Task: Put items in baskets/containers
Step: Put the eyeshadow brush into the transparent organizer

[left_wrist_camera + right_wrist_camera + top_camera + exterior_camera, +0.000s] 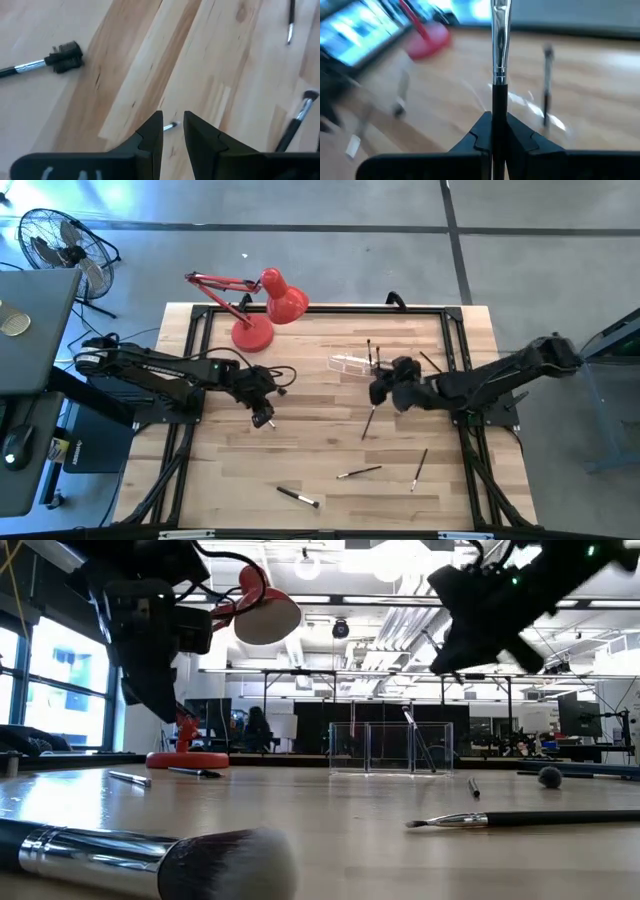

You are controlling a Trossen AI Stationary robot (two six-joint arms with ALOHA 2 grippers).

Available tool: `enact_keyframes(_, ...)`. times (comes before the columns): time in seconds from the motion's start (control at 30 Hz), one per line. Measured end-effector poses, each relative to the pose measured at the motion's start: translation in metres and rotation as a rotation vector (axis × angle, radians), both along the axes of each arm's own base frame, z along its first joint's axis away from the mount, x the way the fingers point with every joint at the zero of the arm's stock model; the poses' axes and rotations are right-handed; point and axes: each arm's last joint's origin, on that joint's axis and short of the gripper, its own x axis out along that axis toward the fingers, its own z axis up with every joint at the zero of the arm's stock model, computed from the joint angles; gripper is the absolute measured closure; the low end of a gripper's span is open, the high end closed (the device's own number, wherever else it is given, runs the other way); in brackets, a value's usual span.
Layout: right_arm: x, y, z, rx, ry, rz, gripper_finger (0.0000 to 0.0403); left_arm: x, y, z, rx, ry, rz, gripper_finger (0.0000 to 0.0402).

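My right gripper hangs just near of the clear plastic holder, shut on a thin brush with a dark handle and a silver ferrule. The holder stands on the table with one brush upright in it. My left gripper hovers over a brush left of centre, its fingers a narrow gap apart. Loose brushes lie near the near edge. My right gripper pinches the brush's dark handle between its two fingers. The brush lies along the fingers and sticks out ahead of them, ferrule end foremost. In the high view it points from the gripper toward the table's far edge.
A red desk lamp stands at the far left of the table. One more brush lies right of the holder. A thick brush lies close to the low camera. A dark-headed brush lies beyond my left gripper.
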Motion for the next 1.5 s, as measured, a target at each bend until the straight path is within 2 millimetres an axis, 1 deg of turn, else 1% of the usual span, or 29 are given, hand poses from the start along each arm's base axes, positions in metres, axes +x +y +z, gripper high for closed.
enact_keyframes(0.1, -0.008, -0.021, -0.009, -0.045, -0.184, 0.030, 0.0386, -0.001, 0.002, -0.001, 0.059, 0.009, 0.013, 0.0328)
enact_keyframes(0.17, -0.014, -0.034, -0.015, -0.080, -0.258, 0.032, 0.0386, -0.001, 0.003, -0.001, 0.091, 0.011, 0.034, 0.0328)
enact_keyframes(0.23, -0.019, -0.047, -0.025, -0.100, -0.260, 0.038, 0.0386, 0.000, 0.004, -0.001, 0.120, 0.003, 0.041, 0.0328)
enact_keyframes(0.33, -0.022, -0.060, -0.034, -0.126, -0.225, 0.072, 0.0386, 0.000, 0.005, -0.001, 0.169, 0.000, 0.032, 0.0328)
enact_keyframes(0.53, -0.017, -0.076, -0.042, -0.251, -0.098, 0.168, 0.0386, 0.000, 0.008, 0.000, 0.258, 0.001, 0.087, 0.0328)
enact_keyframes(0.7, -0.015, -0.082, -0.056, -0.286, 0.006, 0.248, 0.0386, 0.000, 0.008, 0.000, 0.272, -0.006, 0.103, 0.0328)
enact_keyframes(0.87, -0.012, -0.083, -0.063, -0.303, 0.047, 0.270, 0.0366, 0.000, 0.008, 0.000, 0.254, -0.006, 0.142, 0.0328)
enact_keyframes(1.2, -0.012, -0.083, -0.063, -0.309, 0.047, 0.266, 0.0369, 0.002, 0.008, 0.001, 0.229, -0.025, 0.179, 0.0328)
enact_keyframes(1.4, -0.012, -0.083, -0.063, -0.328, 0.063, 0.271, 0.0348, 0.002, 0.008, 0.001, 0.227, -0.024, 0.181, 0.0328)
enact_keyframes(1.5, -0.013, -0.084, -0.063, -0.337, 0.073, 0.231, 0.0342, 0.002, 0.008, 0.001, 0.227, -0.024, 0.181, 0.0328)
